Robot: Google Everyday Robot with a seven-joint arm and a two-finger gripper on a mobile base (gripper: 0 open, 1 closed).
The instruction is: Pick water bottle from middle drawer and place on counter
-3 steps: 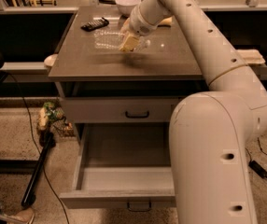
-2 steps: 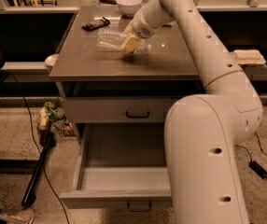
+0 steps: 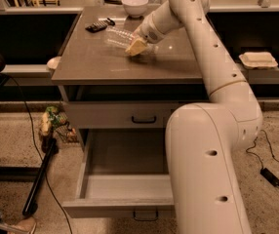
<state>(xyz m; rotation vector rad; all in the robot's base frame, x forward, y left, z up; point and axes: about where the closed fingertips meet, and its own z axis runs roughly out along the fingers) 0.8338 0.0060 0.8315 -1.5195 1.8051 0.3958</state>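
The water bottle (image 3: 116, 35) lies on its side, tilted, at the back of the counter (image 3: 105, 65), its clear ribbed body running left and away from the gripper (image 3: 136, 46). The gripper is opening at the bottle's nearer right end, its tan jaws letting go of the plastic. Whether the bottle rests fully on the slab or is still just off it cannot be told, and the end between the jaws is covered. The arm (image 3: 217, 82) reaches up from the lower right, and its bulky lower part hides the right side of the middle drawer (image 3: 120, 186). That drawer stands pulled out below the counter, showing its plain grey floor. Above it the upper drawer (image 3: 110, 116) is closed. A white bowl (image 3: 134, 5) stands at the counter's far edge, its inside not visible, and a dark flat object (image 3: 99, 25), too dim to identify, lies left of the bottle. A pale clamshell box (image 3: 259, 60) sits closed on the ledge (image 3: 276, 71) to the right.
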